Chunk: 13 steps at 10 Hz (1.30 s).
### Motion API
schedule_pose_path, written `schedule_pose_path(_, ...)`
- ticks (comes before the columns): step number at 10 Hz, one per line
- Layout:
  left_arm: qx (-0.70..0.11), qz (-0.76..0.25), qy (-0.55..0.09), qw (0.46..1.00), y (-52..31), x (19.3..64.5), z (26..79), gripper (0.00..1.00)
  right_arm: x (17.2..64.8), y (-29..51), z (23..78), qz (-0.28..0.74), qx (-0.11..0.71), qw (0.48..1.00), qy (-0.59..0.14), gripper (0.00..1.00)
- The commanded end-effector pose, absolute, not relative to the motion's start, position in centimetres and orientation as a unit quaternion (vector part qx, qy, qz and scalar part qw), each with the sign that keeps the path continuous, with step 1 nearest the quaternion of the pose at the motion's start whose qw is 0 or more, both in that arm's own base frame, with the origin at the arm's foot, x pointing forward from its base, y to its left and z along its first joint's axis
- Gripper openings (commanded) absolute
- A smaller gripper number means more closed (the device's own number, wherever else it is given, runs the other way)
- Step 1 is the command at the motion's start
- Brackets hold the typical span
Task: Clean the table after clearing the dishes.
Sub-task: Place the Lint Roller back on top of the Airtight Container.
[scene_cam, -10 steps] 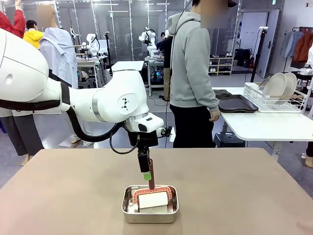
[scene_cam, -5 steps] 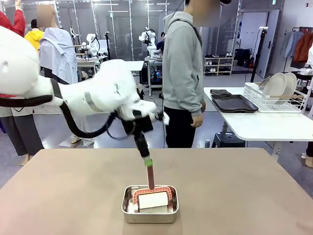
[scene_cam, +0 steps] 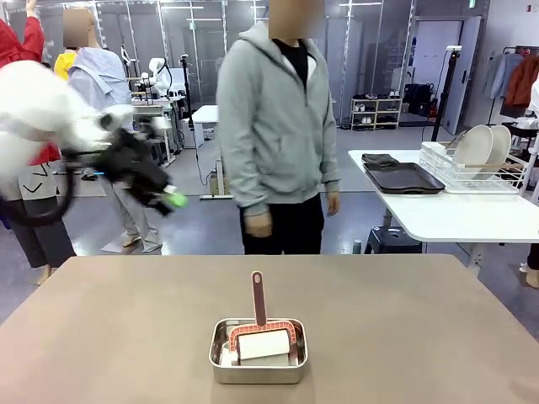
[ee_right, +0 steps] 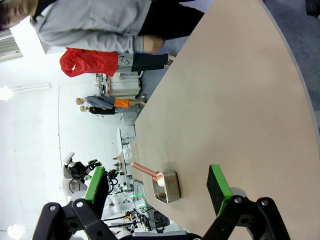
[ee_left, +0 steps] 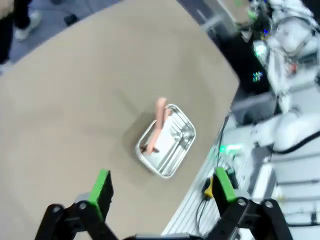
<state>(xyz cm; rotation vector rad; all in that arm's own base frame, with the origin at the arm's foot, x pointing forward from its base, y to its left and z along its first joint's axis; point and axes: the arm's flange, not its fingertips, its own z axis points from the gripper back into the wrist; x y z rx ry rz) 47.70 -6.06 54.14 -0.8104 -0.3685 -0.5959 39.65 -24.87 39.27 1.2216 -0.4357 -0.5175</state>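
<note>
Up at far left, the left hand [scene_cam: 173, 200] hangs blurred above the table [scene_cam: 101, 328], pads spread wide, holding nothing.
Moving right: mid-table near the robot's edge sits a steel pan [scene_cam: 258, 362] with a scrubbing tool [scene_cam: 259, 324] in it, pinkish handle poking up and leaning against the rim. It looks light and stiff; that handle looks like the spot to take, the steel likely slippery. Right hand [ee_right: 157, 187] gapes wide too, empty. Far right, white plates [scene_cam: 482, 145] stand racked on a side table, looking breakable.
</note>
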Motion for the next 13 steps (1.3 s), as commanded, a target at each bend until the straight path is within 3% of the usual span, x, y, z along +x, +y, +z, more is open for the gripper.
schedule_pose_path(1,-0.434,-0.089,-0.243,0.863,2.6,43.3,52.3,1.00,39.4,-24.7,39.6,-0.236,0.563,0.768,-0.195,1.00)
schedule_pose_path(4,-0.486,0.067,-0.232,0.840,17.6,36.7,48.3,1.00,39.4,-24.7,39.6,-0.236,0.563,0.768,-0.195,1.00)
schedule_pose_path(6,-0.467,0.167,-0.217,0.841,23.9,32.9,45.0,1.00,39.4,-24.7,39.6,-0.236,0.563,0.768,-0.195,1.00)
schedule_pose_path(8,-0.441,0.158,-0.272,0.841,26.7,31.6,43.5,1.00,39.4,-24.7,39.6,-0.236,0.563,0.768,-0.195,1.00)
schedule_pose_path(9,-0.463,0.171,-0.233,0.838,26.1,31.2,43.8,1.00,39.4,-24.7,39.6,-0.236,0.563,0.768,-0.195,1.00)
schedule_pose_path(13,-0.463,0.171,-0.233,0.838,26.1,31.2,43.8,1.00,39.4,-24.7,39.6,-0.236,0.563,0.768,-0.195,1.00)
